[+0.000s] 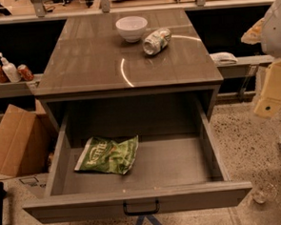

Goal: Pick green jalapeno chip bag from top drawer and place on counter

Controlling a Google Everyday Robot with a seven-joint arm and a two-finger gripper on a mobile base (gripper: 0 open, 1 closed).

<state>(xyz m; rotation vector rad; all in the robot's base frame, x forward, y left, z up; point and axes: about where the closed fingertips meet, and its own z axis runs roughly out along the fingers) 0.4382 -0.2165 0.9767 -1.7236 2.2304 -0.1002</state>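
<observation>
White bowl [131, 28], silvery-green can [156, 41] on its side just beside it, 2 red cans [25, 72] flanking a white pump bottle [9, 70] on a narrow grey shelf [5, 88], cardboard box [16, 141] on speckled floor [247, 136], blue tape cross [147, 224].

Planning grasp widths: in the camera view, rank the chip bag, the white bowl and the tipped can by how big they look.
Largest: chip bag, though it lies nearest the camera, in the drawer.
Then bowl and can, on the counter, look about alike, so no ranking.
The claw hangs at the right edge, beside the drawer.
</observation>
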